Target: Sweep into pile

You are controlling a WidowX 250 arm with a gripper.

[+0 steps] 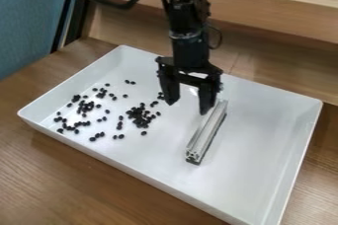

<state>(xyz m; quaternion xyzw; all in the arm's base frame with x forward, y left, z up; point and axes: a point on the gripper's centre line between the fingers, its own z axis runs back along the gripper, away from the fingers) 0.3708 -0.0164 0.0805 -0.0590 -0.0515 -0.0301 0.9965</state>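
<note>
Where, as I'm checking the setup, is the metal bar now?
In the camera view, the metal bar is in the white tray, picture-right of the dark beans, its far end by the tool.

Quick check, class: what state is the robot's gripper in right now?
Gripper: open, fingers spread apart with nothing gripped between them; the metal bar lies outside that gap.

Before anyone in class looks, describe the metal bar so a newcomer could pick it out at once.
On the wooden table sits a large white tray, with a black gripper over it. Right of the scattered dark beans lies a metal bar, its far end near the gripper. It is long, silvery and grooved, while the beans are small, roundish and nearly black.
</note>
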